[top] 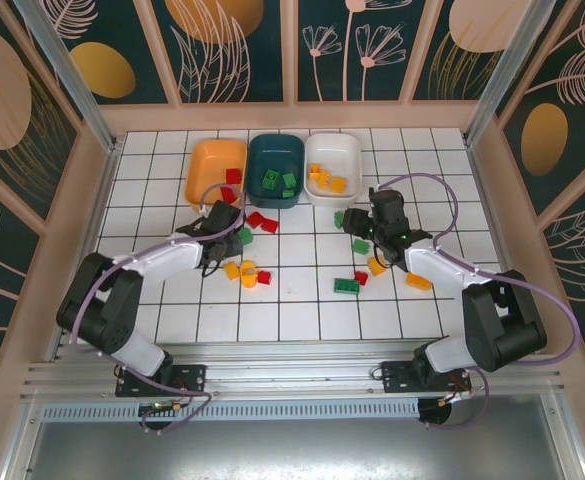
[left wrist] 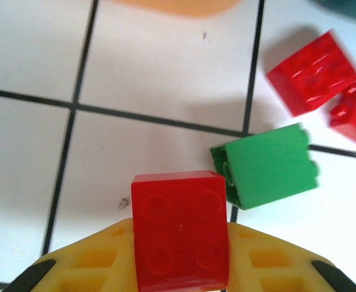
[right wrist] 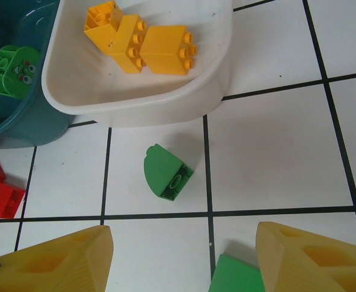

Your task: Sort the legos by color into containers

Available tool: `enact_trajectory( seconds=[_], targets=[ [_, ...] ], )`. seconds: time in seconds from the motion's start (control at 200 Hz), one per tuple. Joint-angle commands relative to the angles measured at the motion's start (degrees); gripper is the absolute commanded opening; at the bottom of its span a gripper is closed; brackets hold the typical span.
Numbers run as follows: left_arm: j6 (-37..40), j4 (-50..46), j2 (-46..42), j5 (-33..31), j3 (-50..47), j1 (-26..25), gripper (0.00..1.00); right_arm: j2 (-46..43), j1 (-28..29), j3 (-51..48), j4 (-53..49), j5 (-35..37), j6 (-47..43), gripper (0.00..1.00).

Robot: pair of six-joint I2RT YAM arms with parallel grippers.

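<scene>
The left gripper (left wrist: 179, 246) has its yellow fingers pressed in on the two flanks of a red square four-stud plastic brick (left wrist: 179, 213), whose studs face the wrist camera. Whether the brick has left the white tiled table (left wrist: 135, 79) cannot be told.

Judged from the sorting so far, the coming move turns on where the shallow orange plastic tub (top: 200, 152) lies. It is directly ahead of that gripper, just past the next tile seam, and its near rim shows as a blurred orange band at the top of the left wrist view. Another small red brick (top: 233, 176) lies inside it, so it is the likely destination, and the left arm is plainly the nearer one. A forward reach with a slight lift over the rim should serve. A green plastic block (left wrist: 266, 164) sits just beside the held brick's right corner and could be nudged.

The right gripper (right wrist: 182, 234) stands spread with nothing pinched. A green round-topped brick (right wrist: 168, 172) lies ahead between its fingers, near the white plastic tub (right wrist: 165, 109), and the dark teal plastic tub (right wrist: 25, 131) is left of that.
</scene>
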Motion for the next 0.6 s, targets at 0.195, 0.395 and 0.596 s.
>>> enact_trajectory(
  seconds=[0.195,0.395,0.596],
  targets=[
    [6.63,-3.95,-0.12,-9.48,11.64,0.82,0.28,-0.94,0.51,0.91,0.80,1.14,-0.84,0.65],
    [6.25,0.01,12.86,-3.95,24.04,8.76,0.26,-0.72,0.44,0.81,0.99,1.75,-0.83,0.65],
    [6.72,-1.97,27.86,1.40,38.53,13.73,0.26,-0.94,0.02,0.80,-0.12,2.67,-0.70,0.65]
  ],
)
